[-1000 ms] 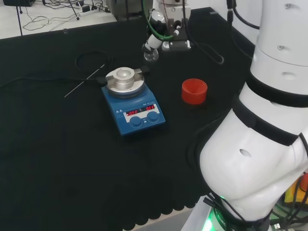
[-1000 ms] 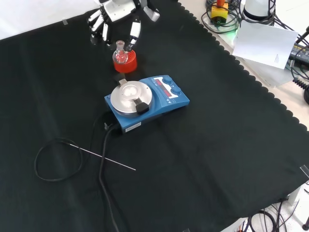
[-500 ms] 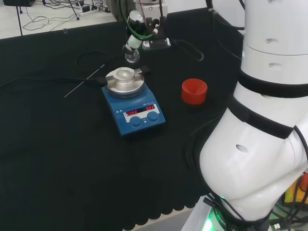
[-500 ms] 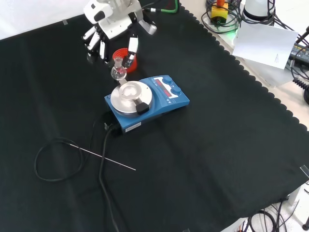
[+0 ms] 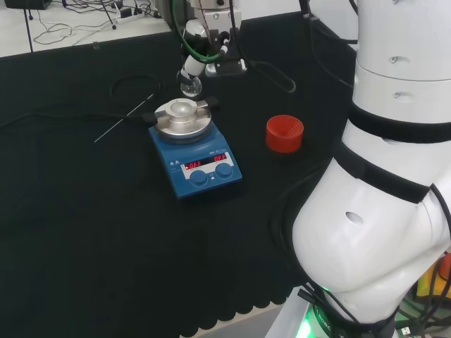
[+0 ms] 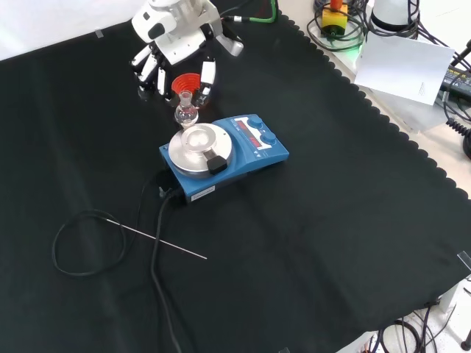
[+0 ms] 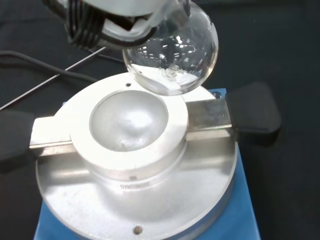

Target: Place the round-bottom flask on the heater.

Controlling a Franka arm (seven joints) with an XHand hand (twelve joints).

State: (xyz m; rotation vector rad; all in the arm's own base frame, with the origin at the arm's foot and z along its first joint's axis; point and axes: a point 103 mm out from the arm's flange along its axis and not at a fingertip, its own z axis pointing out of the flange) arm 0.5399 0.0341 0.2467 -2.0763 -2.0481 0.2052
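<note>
Holding one flask [image 6: 185, 115], hand [image 6: 174, 48], one heater [image 6: 224, 156]

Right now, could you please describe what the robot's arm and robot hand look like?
The arm is glossy white, built of thick rounded links, with black bands at its joints. The robot hand has a white body and black and white fingers. Green and black cables run along the wrist.

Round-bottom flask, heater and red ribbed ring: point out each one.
round-bottom flask [image 7: 172, 55], wrist view, on its glass bulb.
heater [image 6: 254, 151], front view, on its blue housing.
red ribbed ring [image 5: 285, 133], head view, on its ribbed side.
</note>
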